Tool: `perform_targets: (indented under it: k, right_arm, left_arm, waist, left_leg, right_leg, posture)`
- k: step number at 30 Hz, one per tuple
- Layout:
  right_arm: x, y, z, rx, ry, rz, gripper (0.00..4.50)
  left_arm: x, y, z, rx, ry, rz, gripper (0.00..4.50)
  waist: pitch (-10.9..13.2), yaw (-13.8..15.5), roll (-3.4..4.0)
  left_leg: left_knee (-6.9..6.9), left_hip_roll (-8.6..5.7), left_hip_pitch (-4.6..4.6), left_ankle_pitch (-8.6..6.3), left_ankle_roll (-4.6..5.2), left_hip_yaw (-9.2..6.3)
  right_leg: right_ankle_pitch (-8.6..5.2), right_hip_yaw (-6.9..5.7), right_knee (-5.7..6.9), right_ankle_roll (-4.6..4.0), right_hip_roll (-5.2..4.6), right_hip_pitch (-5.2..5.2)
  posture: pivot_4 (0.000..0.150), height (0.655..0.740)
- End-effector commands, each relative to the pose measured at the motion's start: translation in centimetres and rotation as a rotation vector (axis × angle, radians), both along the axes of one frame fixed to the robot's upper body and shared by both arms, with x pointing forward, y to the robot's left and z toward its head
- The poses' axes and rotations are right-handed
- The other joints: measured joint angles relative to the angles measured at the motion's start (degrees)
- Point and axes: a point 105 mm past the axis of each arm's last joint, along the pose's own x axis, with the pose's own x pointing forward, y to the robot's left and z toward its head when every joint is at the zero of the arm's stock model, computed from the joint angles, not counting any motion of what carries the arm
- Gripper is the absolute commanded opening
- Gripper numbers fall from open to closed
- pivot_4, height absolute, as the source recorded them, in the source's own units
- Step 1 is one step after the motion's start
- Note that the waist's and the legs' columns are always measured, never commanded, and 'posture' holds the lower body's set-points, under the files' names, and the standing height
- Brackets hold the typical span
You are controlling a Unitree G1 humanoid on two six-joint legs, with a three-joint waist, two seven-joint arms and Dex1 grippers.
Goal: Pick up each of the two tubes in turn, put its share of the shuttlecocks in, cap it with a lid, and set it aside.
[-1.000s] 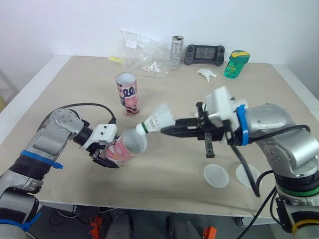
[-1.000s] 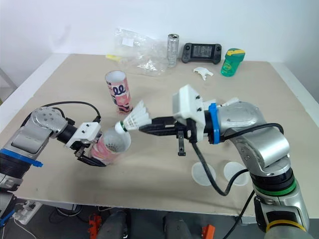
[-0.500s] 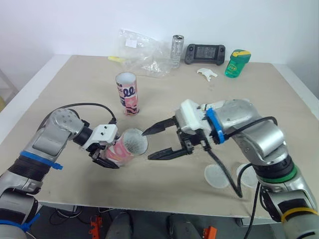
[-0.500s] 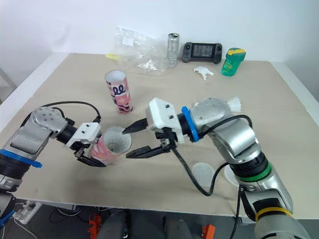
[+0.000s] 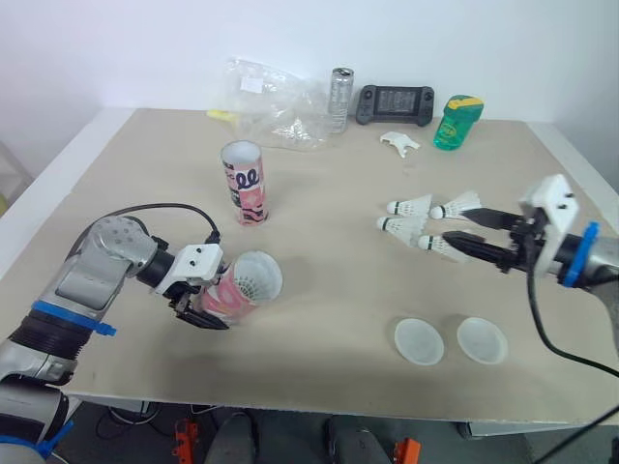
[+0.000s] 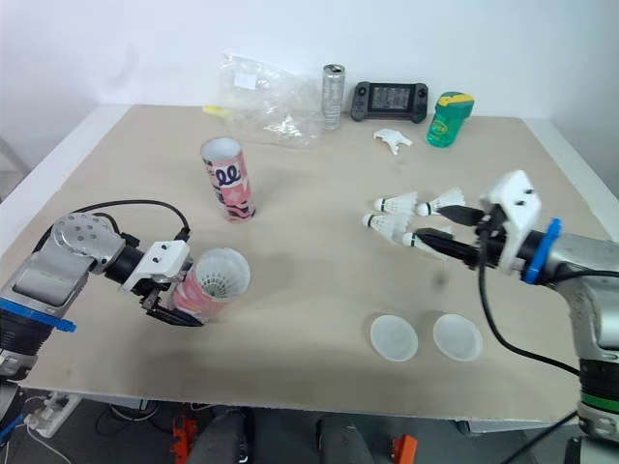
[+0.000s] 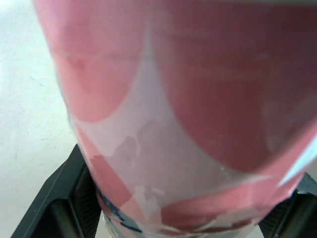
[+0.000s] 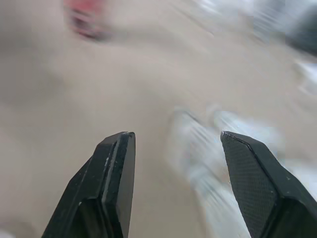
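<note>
Two tubes (image 5: pixel 245 181) (image 5: pixel 240 288), two lids (image 5: pixel 419 341) (image 5: pixel 482 339), five shuttlecocks (image 5: pixel 410 205) (image 5: pixel 455 205) (image 5: pixel 397 224) (image 5: pixel 437 245)

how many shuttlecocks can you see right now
5. Four shuttlecocks lie loose on the table in a cluster by the right gripper; one shows in the mouth of the tube the left gripper holds. More may sit hidden deeper inside.

Dark looping script is printed on the upright tube (image 5: pixel 245 184) but cannot be read. No other lettering is legible.
</note>
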Motion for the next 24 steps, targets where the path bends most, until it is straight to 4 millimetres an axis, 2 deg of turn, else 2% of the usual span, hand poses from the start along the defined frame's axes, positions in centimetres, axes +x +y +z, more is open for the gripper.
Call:
perform_targets:
  k: [1, 3, 11, 18, 22, 23, 24]
  right_arm:
    - [0.6, -3.2, 0.5, -0.007, -0.029, -0.120, 3.00]
    - [0.8, -3.8, -0.4, 0.013, 0.013, -0.140, 3.00]
    - [2.3, -4.1, -4.1, 0.053, 0.140, -0.171, 3.00]
    - [4.5, -1.8, -5.9, 0.087, 0.198, -0.116, 3.00]
    - [5.3, -0.8, -5.8, 0.113, 0.188, -0.096, 3.00]
    - [5.4, -0.7, -5.6, 0.119, 0.181, -0.090, 2.50]
    - [5.3, -0.6, -5.5, 0.123, 0.175, -0.084, 2.22]
  left_arm:
    - [-0.1, 0.0, -1.3, 0.024, 0.027, -0.009, 3.66]
    - [0.0, 0.0, -1.4, 0.024, 0.025, -0.010, 3.66]
    - [0.0, 0.1, -1.5, 0.019, 0.026, -0.001, 3.66]
    - [0.0, 0.1, -1.3, 0.017, 0.021, 0.004, 3.66]
    - [-0.1, 0.1, -1.3, 0.016, 0.020, 0.003, 3.66]
    - [-0.2, 0.1, -1.3, 0.016, 0.020, 0.004, 3.66]
    - [-0.2, 0.0, -1.3, 0.016, 0.020, 0.004, 3.66]
  waist:
    - [0.01, 0.00, 0.03]
    - [0.01, 0.03, 0.03]
    - [0.01, 0.02, 0.03]
    - [0.02, -0.01, 0.06]
    - [0.02, 0.01, 0.06]
    - [0.02, 0.04, 0.06]
    - [0.02, 0.07, 0.06]
  left_leg:
    - [0.01, 0.00, 0.02, 0.01, 0.01, -0.01]
    - [0.07, 0.00, 0.02, 0.02, 0.02, -0.01]
    - [0.22, -0.04, 0.05, 0.03, 0.02, 0.24]
    - [0.21, -0.03, 0.03, 0.03, 0.02, 0.27]
    - [0.21, -0.03, 0.01, 0.03, 0.02, 0.26]
    - [0.20, -0.03, 0.01, 0.03, 0.02, 0.26]
    - [0.18, -0.03, 0.00, 0.03, 0.02, 0.25]
  right_leg:
    - [0.02, 0.02, 0.00, -0.03, 0.02, 0.00]
    - [-0.03, 0.03, 0.00, -0.16, 0.02, 0.04]
    - [0.07, 0.37, -0.01, 0.01, 0.00, 0.05]
    - [0.09, 0.41, -0.01, 0.01, 0.01, 0.03]
    - [0.08, 0.40, -0.01, 0.02, 0.02, 0.02]
    - [0.07, 0.40, -0.01, 0.02, 0.03, 0.03]
    - [0.07, 0.40, -0.01, 0.04, 0.03, 0.03]
  posture:
    - [0.150, 0.7394]
    - [0.150, 0.7394]
    - [0.150, 0.7394]
    - [0.150, 0.7394]
    - [0.150, 0.7394]
    - [0.150, 0.7394]
    - [0.150, 0.7394]
